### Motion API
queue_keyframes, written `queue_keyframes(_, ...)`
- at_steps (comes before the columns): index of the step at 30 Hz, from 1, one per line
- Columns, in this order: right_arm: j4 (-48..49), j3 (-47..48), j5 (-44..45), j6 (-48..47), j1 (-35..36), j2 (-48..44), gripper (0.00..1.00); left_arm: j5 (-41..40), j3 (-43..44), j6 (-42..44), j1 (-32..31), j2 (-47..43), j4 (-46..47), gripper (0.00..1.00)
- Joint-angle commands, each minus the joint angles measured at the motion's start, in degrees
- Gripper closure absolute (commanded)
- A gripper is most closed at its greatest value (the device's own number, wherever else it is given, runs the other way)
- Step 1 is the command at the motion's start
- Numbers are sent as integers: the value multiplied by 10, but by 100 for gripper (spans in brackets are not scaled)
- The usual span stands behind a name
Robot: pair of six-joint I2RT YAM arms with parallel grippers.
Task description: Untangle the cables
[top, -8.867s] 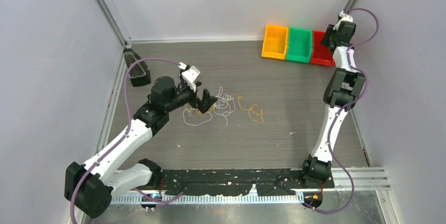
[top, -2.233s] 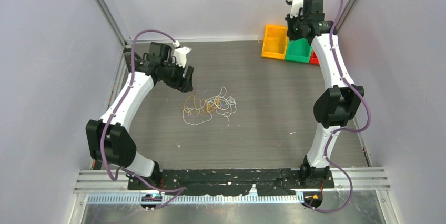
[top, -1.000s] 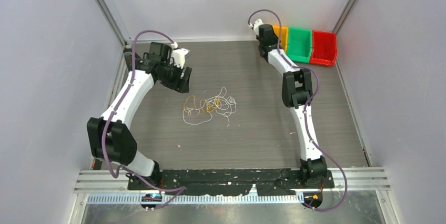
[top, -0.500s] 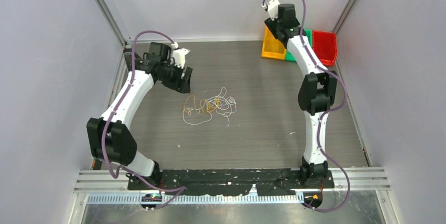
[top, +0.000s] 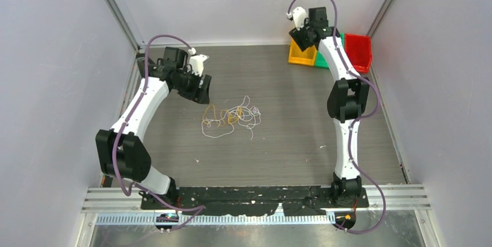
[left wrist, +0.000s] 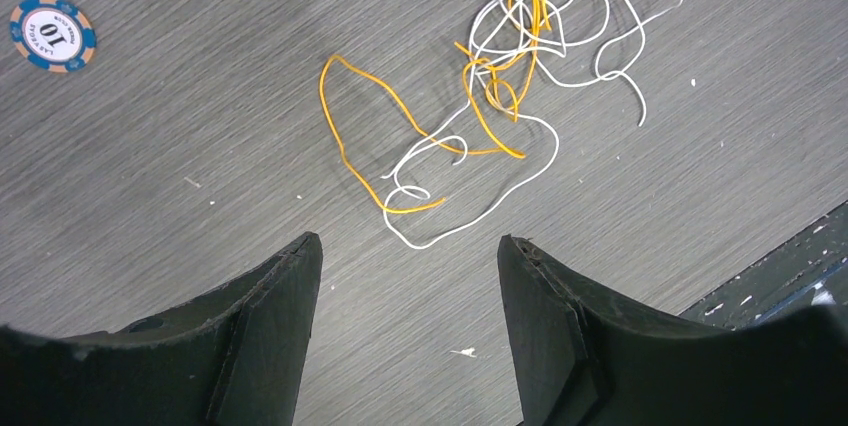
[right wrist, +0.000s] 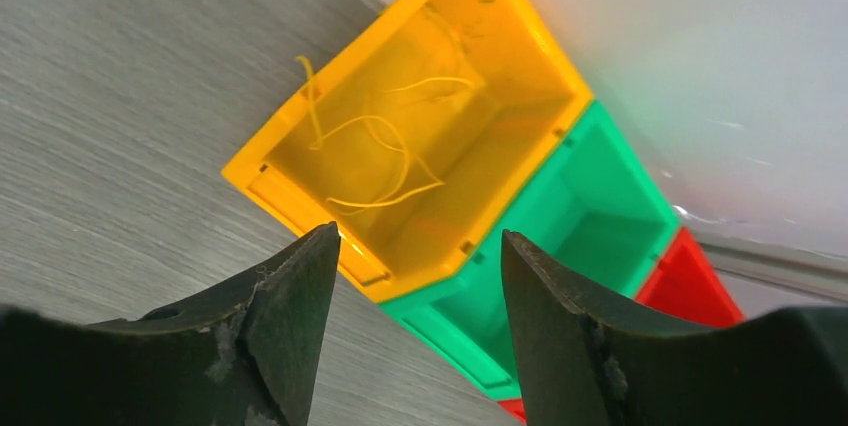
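A small tangle of thin white and yellow-orange cables [top: 231, 117] lies on the table, mid-left. It fills the top of the left wrist view [left wrist: 500, 76]. My left gripper [top: 203, 91] hovers open and empty just up-left of the tangle; in its wrist view [left wrist: 410, 246] nothing lies between the jaws. My right gripper [top: 301, 37] is open and empty above the yellow bin [top: 299, 55] at the back. A yellow-orange cable [right wrist: 375, 161] lies inside that yellow bin [right wrist: 290, 201]. I see no red cable.
A green bin [right wrist: 600, 206] and a red bin [top: 358, 51] stand beside the yellow one at the back right. A black holder [top: 141, 61] sits at the back left, mostly behind the left arm. A blue poker chip [left wrist: 53, 34] lies on the table near the tangle.
Earlier my left gripper was at the tangle; it has since moved up-left and come down a little. My right arm swung left over the bins and back, now above the yellow bin. The tangle has not moved lately.
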Motion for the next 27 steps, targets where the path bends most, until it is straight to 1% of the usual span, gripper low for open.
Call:
queue_keyframes(1,-3,15,-29,-16,3,35,32,2,18,7,7,-12,-15,34)
queue_keyframes(4,14,10,-49,-13,2,46,30,-4,19,10,8,-13,-20,34)
queue_keyframes(8,42,9,-58,-9,2,63,32,-11,24,14,8,-12,-26,34)
queue_keyframes(14,86,9,-57,1,2,84,35,-13,29,10,8,-4,-25,34)
queue_keyframes(27,148,11,-38,17,1,113,33,-17,36,11,8,9,-28,34)
